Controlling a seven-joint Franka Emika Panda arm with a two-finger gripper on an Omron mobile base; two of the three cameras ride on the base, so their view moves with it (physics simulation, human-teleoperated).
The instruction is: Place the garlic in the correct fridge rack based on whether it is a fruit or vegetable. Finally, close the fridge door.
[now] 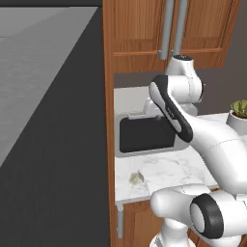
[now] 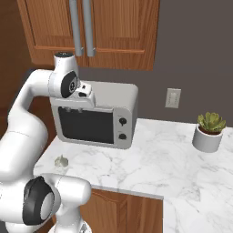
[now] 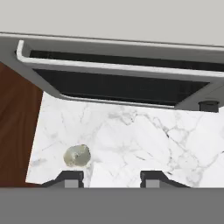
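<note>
The garlic [image 1: 136, 177] [image 2: 61, 160] is a small lumpy off-white bulb lying on the white marble counter [image 1: 166, 169] near its front left corner. In the hand view the garlic [image 3: 77, 155] lies just above the left fingertip [image 3: 70, 178], to the left of the gap. My gripper [image 3: 111, 179] is open with nothing between its fingers. It hangs well above the counter, in front of the microwave's top edge. The hand [image 2: 84, 93] points down. The fridge door is in view at the left.
A grey microwave [image 1: 144, 132] [image 2: 95, 118] [image 3: 118, 83] stands at the back of the counter. Wooden upper cabinets [image 2: 113, 32] with grey handles hang above it. A potted plant [image 2: 209, 132] sits to the right, below a wall outlet [image 2: 173, 98]. A dark panel stands left of the counter edge.
</note>
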